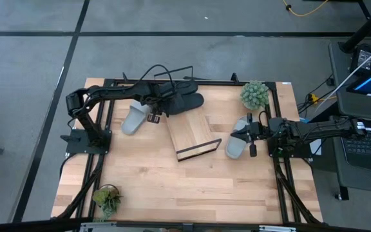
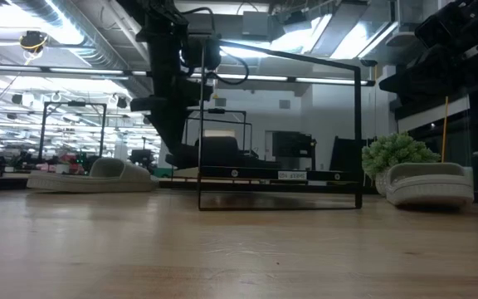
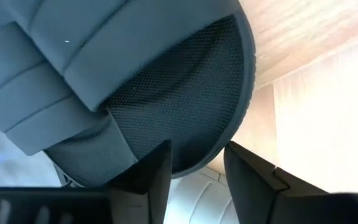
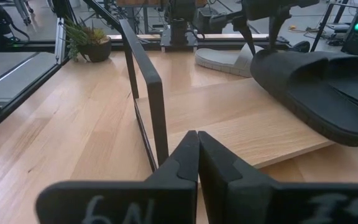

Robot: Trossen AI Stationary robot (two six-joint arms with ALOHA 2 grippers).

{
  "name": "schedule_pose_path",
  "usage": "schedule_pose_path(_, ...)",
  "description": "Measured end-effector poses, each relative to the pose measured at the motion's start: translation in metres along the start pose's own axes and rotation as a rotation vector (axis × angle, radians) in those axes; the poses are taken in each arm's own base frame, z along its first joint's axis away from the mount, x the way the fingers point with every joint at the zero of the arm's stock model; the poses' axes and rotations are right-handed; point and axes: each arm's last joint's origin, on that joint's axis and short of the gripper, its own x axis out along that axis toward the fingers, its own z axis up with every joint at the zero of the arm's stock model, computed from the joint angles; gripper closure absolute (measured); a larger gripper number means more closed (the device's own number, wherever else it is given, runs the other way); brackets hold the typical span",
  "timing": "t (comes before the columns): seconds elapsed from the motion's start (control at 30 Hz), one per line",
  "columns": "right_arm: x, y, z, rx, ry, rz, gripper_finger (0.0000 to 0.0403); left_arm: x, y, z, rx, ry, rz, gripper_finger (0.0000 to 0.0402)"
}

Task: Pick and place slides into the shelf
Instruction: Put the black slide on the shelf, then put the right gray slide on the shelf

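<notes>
At twelve o'clock on the tabletop (image 1: 192, 187), the left gripper (image 1: 161, 96) sits over the two black slides (image 1: 185, 102), which lie side by side on the upper end of the shelf (image 1: 189, 134). Its fingers (image 3: 149, 180) stand apart on either side of the rounded rim of one black slide (image 3: 185, 93), and I cannot tell whether they press on it. One grey slide (image 1: 133, 120) lies on the tabletop at about ten o'clock, just beside the shelf; the other grey slide (image 1: 238, 143) lies at three o'clock, near the potted plant (image 1: 255, 94). The right gripper (image 1: 252, 136) waits by that slide, its fingers (image 4: 182, 163) pressed together and holding nothing.

Judging by their look, these slides are light, rubbery and springy: they should flex under a pinch but not crush, and nothing about them seems fragile. The pebbled footbed (image 3: 173, 106) offers friction, while the smooth strap may slip a little. The strap or the sole's side edge looks like the best hold; a grip at the very toe or heel would likely let the slide droop and swing
</notes>
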Motion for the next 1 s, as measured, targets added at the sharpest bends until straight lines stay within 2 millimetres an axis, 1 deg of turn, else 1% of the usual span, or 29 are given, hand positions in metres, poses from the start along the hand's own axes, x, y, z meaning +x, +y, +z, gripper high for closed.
schedule_pose_path(0.27, 0.0000, 0.0000, 0.0000, 0.000, 0.000, 0.000, 0.0395, -0.0003, 0.0001, 0.0007, 0.001, 0.009, 0.024, 0.0227)
schedule_pose_path(0.6, 0.0000, 0.0000, 0.0000, 0.000, 0.000, 0.000, 0.0395, -0.0028, -0.0041, -0.0006, 0.035, 0.135, 0.156, 0.0225)
schedule_pose_path(0.83, 0.0000, 0.0000, 0.0000, -0.001, 0.000, 0.000, 0.0395, -0.0035, -0.0039, -0.0019, -0.008, 0.154, 0.179, 0.0225)
schedule_pose_path(1.0, 0.0000, 0.0000, 0.0000, -0.002, 0.000, 0.000, 0.0395, -0.0092, -0.0024, -0.0016, -0.041, 0.174, 0.237, 0.0225)
